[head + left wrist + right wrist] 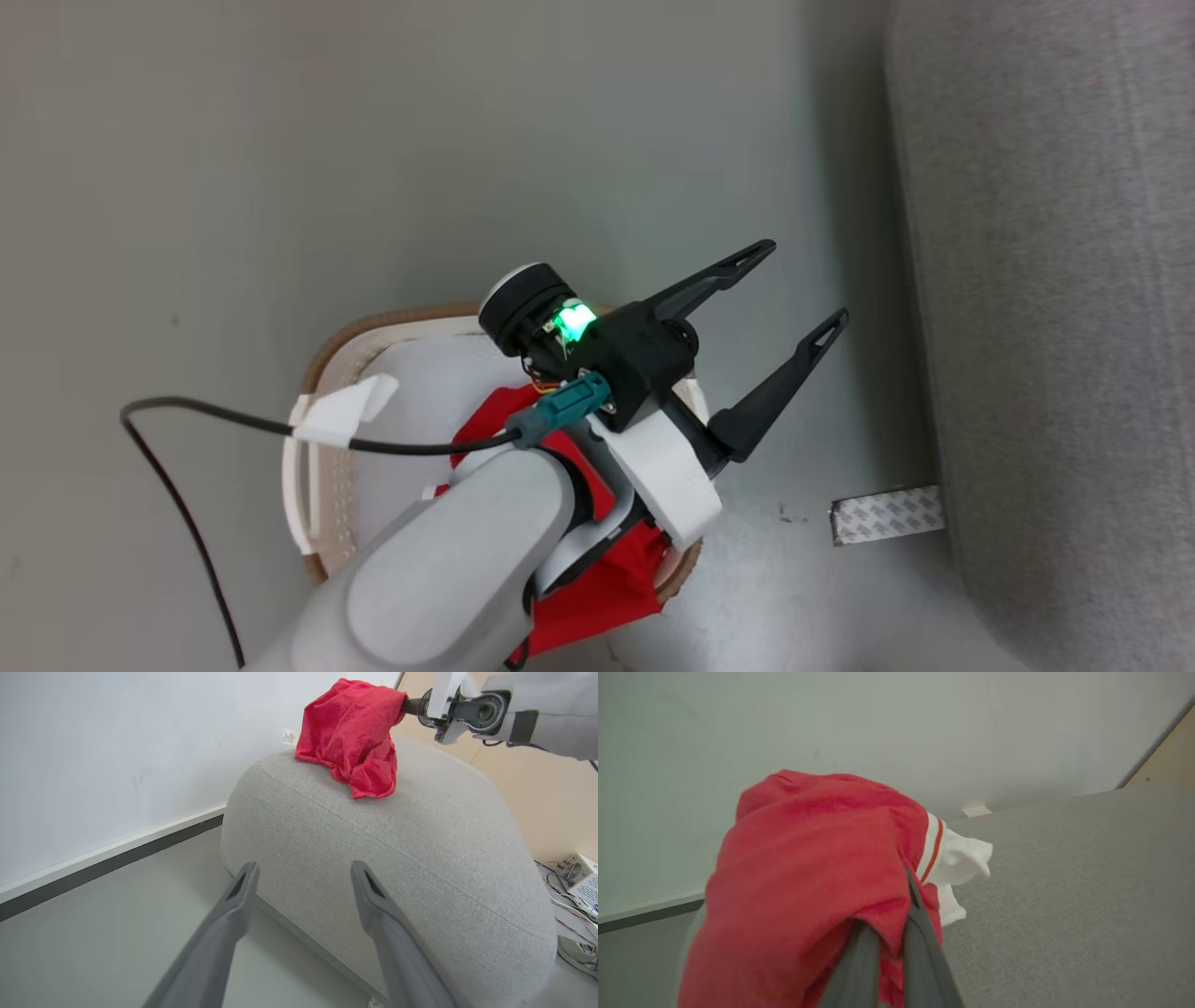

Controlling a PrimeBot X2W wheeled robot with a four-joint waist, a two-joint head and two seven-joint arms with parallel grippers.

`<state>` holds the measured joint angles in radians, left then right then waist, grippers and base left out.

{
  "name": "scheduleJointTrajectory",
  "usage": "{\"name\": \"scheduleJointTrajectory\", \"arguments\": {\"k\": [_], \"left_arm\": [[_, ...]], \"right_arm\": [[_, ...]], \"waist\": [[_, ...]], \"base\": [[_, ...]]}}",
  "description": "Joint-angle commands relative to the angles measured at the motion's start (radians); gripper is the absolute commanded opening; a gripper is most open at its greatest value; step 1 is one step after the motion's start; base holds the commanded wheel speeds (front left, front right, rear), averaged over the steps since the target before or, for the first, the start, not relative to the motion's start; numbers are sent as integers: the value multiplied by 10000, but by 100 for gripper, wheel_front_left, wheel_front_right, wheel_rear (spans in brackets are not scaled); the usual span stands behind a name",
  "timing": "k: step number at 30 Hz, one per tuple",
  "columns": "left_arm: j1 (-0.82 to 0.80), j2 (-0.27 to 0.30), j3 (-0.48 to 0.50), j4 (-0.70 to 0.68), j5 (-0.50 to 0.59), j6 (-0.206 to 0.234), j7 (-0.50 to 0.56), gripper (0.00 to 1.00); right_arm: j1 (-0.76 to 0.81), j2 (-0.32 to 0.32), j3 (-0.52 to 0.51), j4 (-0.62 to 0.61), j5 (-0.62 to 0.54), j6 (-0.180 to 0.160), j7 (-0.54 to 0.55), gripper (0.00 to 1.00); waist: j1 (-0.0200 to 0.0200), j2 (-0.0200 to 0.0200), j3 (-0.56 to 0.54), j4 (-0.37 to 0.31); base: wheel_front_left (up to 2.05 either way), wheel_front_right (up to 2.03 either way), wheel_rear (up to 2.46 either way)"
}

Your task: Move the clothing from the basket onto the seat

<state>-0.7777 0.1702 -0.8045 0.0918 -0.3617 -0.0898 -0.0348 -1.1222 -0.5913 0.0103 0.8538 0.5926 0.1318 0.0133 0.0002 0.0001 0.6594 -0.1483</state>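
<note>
Right gripper (pixel 883 952) clamped on a red garment (pixel 808 868) over the sofa (pixel 1064 896), left gripper (pixel 808 285) empty with fingers apart, above the basket (pixel 345 341), right side, more red clothing (pixel 597 597) in it

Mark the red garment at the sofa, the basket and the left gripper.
red garment (pixel 350 728): left wrist view, middle of the bunched fabric.
basket (pixel 341 347): head view, upper-left part of its rim.
left gripper (pixel 808 280): head view, midway between the tips of its open jaws.
</note>
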Motion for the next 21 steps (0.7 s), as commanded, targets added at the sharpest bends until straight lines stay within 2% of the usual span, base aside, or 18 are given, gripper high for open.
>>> {"name": "scheduleJointTrajectory", "arguments": {"k": [1,7,12,13,14,18,21], "left_arm": [[-115,-10,20,72,109,22,-111,100],[-101,-48,43,247,-23,79,-314,100],[64,-6,62,400,-115,125,-407,100],[113,4,72,437,-147,147,-461,100],[173,25,84,482,-178,161,-484,100],[523,157,159,673,-341,240,-747,100],[932,260,276,812,-590,357,-894,100]], "right_arm": [[-50,-119,210,423,-224,-22,311,0],[-213,-220,732,1697,-395,-22,1214,0],[-210,-117,1018,2085,-340,-22,1261,0],[-195,-49,1105,2105,-348,-22,1258,48],[-166,-10,1198,2127,-348,-22,1241,100],[225,160,1757,2253,-296,-22,1581,100],[525,45,2255,2161,-300,-22,1952,100]], "waist": [[-2,-1,151,226],[-2,-1,12,397],[-2,-1,-329,369],[-2,-1,-445,348],[-2,-1,-589,325],[-2,-1,-1466,202],[-2,-1,-2312,111]], "base": [[0,0,0],[0,0,0],[0,0,0],[0,0,0],[0,0,0],[0,0,0],[0,0,0]]}}
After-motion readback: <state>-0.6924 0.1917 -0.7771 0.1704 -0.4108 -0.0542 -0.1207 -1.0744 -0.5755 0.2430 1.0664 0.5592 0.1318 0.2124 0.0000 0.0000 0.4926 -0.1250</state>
